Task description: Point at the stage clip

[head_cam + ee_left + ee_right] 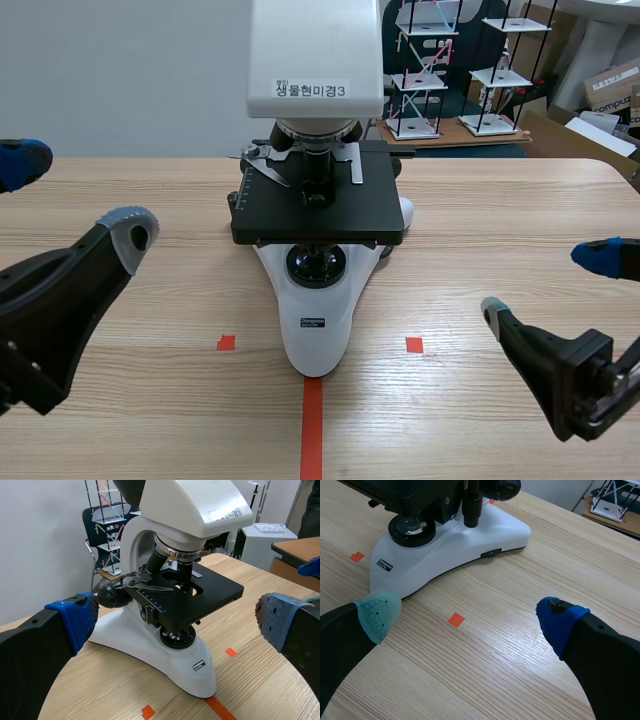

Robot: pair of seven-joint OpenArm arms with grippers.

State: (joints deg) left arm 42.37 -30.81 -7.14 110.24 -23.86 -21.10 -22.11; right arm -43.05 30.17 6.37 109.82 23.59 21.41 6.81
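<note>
The microscope (315,200) stood in the middle of the desk (500,220), its white foot ending at the red tape line. The stage clip (264,168) lay on the black stage (330,215), toward its left rear, a thin silvery arm curving in under the lenses (181,565).

The left jaws were spread wide with nothing in them, low at the desk's left side and well apart from the microscope. One blue pad (75,620) showed near the focus knob's side. The right jaws were just as wide and just as empty, out to the right of the foot.

To my eye the left arm was the one for the job, as the clip sat on its side. It would do best to rise above the stage's edge and come in from the left with one fingertip leading. It should stop just short of the clip, because that springy metal looked easy to knock, and it should keep clear of the lenses hanging right beside it.
</note>
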